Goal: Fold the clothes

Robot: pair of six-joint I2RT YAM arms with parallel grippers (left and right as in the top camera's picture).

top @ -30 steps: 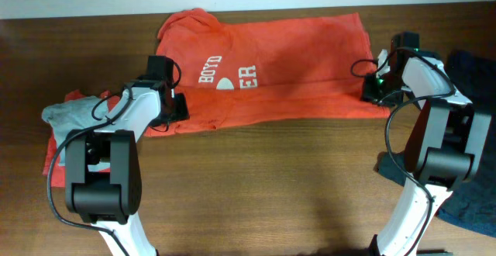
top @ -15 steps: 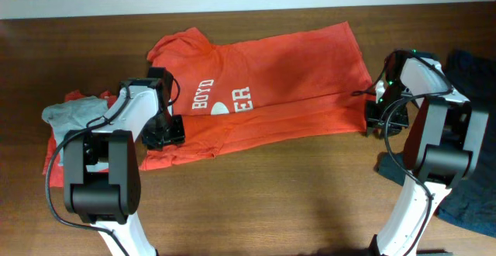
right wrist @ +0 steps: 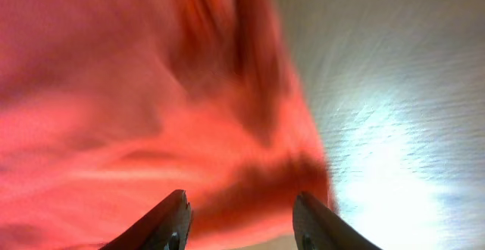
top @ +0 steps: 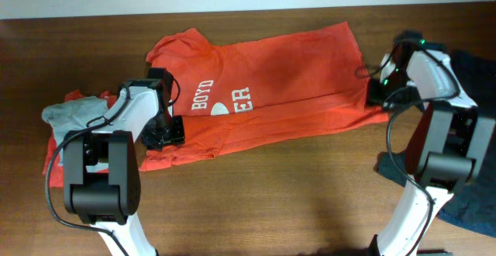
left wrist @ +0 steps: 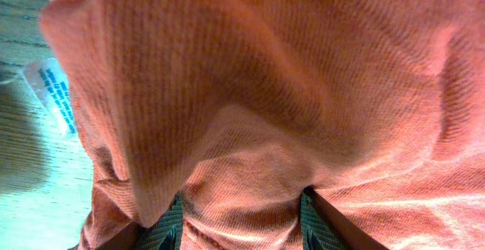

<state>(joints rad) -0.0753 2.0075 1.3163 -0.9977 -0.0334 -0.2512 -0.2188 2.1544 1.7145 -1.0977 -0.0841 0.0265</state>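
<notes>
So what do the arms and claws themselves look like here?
The left arm and right arm both alternate curved white shells with chunky black joint housings, and thin black cables loop alongside. Small green lights glow near the right wrist. The left claw and right claw are black; wrist views show dark flat fingers. No readable markings.

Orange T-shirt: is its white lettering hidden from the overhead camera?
No, the orange T-shirt lies print side up, with its white lettering showing BOYD and ER.

Brown wood table [top: 271, 178]: red-orange, white-lettered T-shirt [top: 294, 70] spread mid-table. Crumpled grey cloth [top: 66, 116] at L, dark navy garment [top: 477, 209] at R, poss. overhanging.
</notes>
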